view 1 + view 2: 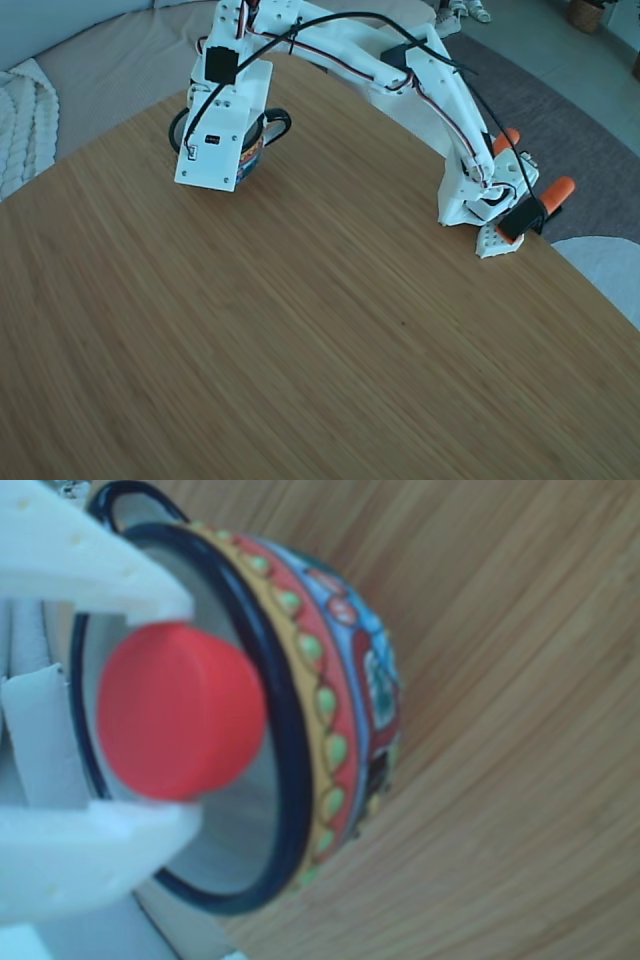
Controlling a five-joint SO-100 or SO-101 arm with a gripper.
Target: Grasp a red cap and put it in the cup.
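Observation:
In the other view the red cap (175, 710) is pinched between two white fingers (100, 570), one above and one below it; my gripper (185, 712) is shut on it. The cap hangs right over the cup's (345, 690) pale mouth, inside the ring of its black rim. In the fixed view the white gripper (215, 150) stands over the cup (253, 157) at the table's far side and hides most of it. Only the black handle (279, 122), part of the rim and a strip of patterned band show there. The cap itself is hidden in that view.
The arm's base (478, 205) is fixed at the right table edge by orange-handled clamps (557, 190). Black cables run along the arm. The wooden table (300, 350) stretches wide towards the front. A white knitted blanket (20, 120) lies beyond the left edge.

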